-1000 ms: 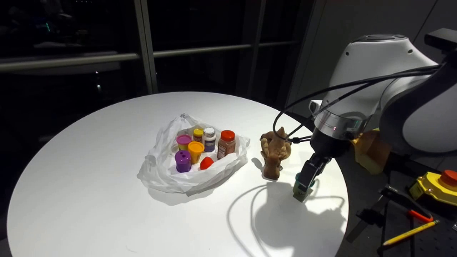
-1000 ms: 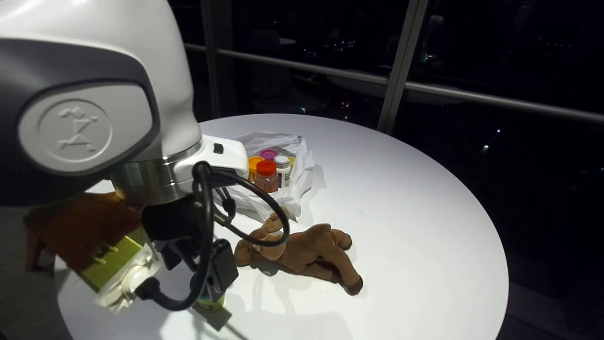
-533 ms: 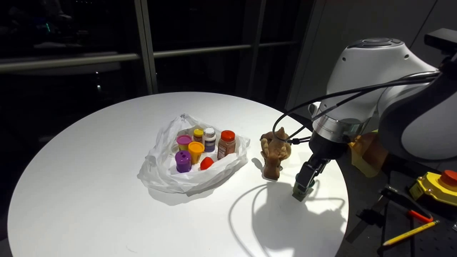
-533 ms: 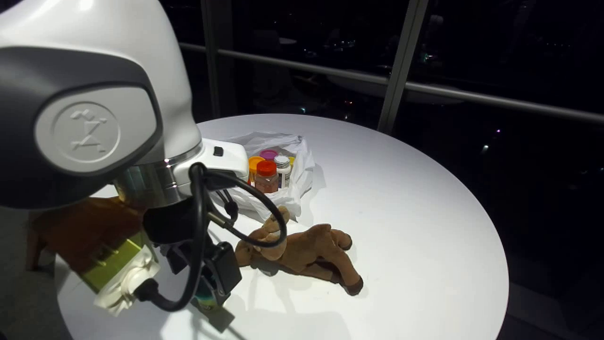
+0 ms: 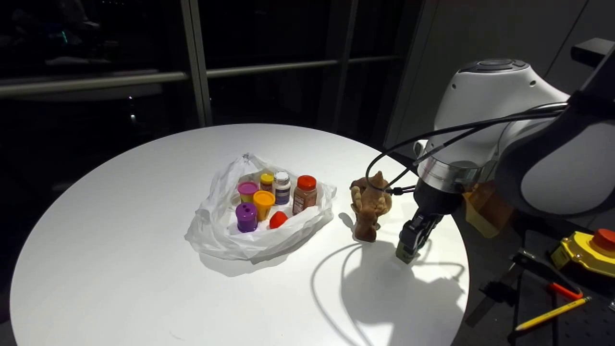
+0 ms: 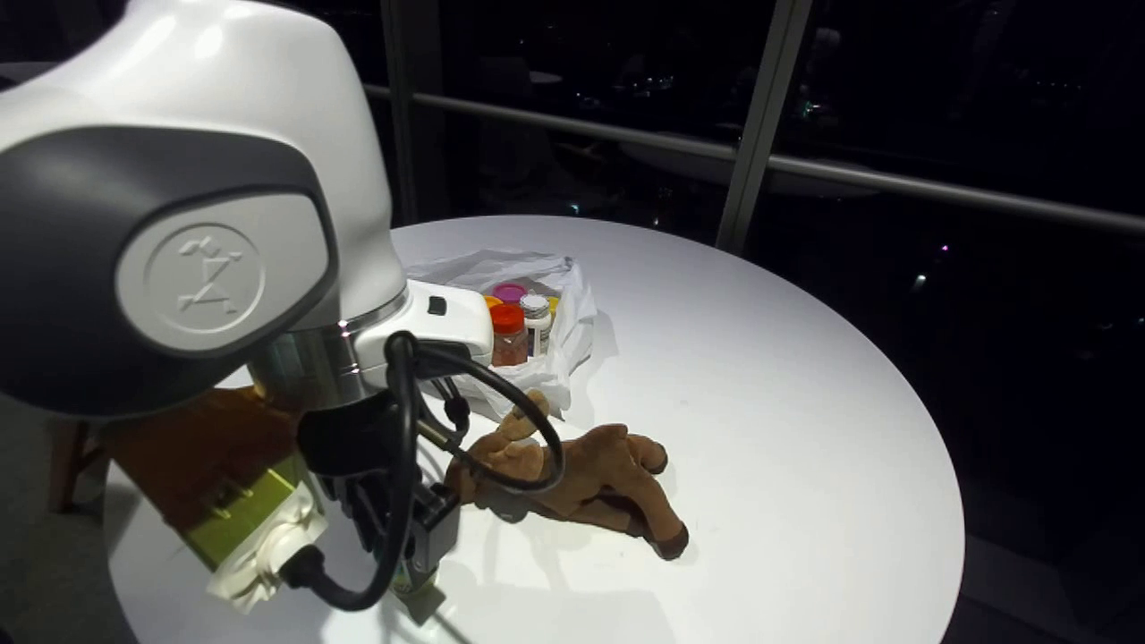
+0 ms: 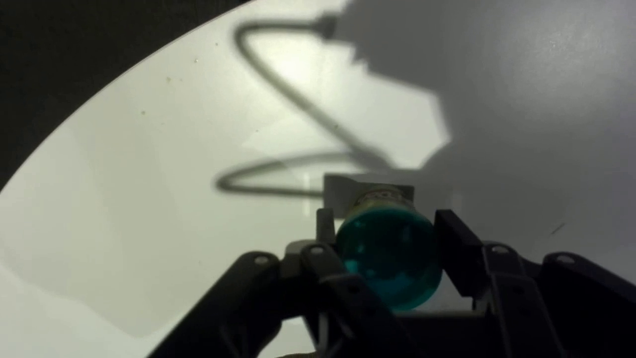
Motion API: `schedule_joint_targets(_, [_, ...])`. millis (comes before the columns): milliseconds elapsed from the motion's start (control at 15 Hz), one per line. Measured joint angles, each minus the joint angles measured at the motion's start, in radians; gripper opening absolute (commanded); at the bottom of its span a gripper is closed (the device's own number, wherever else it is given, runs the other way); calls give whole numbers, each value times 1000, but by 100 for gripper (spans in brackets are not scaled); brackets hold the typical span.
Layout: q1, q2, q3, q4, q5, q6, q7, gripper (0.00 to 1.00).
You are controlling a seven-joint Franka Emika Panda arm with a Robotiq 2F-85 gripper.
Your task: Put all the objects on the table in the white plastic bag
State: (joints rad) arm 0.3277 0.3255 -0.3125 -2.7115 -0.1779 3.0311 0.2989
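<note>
A small cup with a teal lid (image 7: 387, 256) sits between the fingers of my gripper (image 7: 385, 223), which press on it from both sides. In an exterior view the lower part of this cup (image 5: 406, 254) shows beneath the gripper (image 5: 412, 244); whether its base touches the table (image 5: 120, 230) I cannot tell. Beside it lies a brown plush animal (image 6: 581, 474). The white plastic bag (image 5: 216, 238) is spread open and holds a purple cup (image 5: 247, 218), an orange cup (image 5: 264, 206), a pink-lidded cup (image 5: 247, 190), a yellow-capped jar (image 5: 266, 180), a white bottle (image 5: 282, 188), a red-capped jar (image 5: 305, 196) and a red piece (image 5: 277, 220).
Off the table's edge stand a yellow box with a red button (image 5: 588, 252) and a yellow pencil (image 5: 552, 313). A black cable (image 6: 528, 402) loops from the wrist near the plush animal. Window frames (image 5: 196, 67) rise behind the table.
The fingers have come together around the teal-lidded cup. In the exterior views the arm has sunk slightly, and the gripper with the cup has shifted a little. Bag and plush animal look unmoved.
</note>
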Motion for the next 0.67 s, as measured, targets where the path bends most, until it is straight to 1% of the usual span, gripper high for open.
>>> schedule_joint_targets(200, [5,0,-6,13,0,0,1,28])
schedule_joint_targets(267, [27,-2,-28,24,-3,-10,9,28])
schedule_joint_targets(333, [71,-4,-75,42,-19,-29,35,28])
schedule_joint_targets(467, [185,-17,-189,99,-87,-90,121,28])
schedule_joint_targets(533, [229,-31,-226,137,-130,-135,168,28])
schedule_joint_targets(600, [263,-51,-246,174,-153,-186,199,28])
schedule_joint_targets(667, [277,-75,-240,214,-171,-242,218,28])
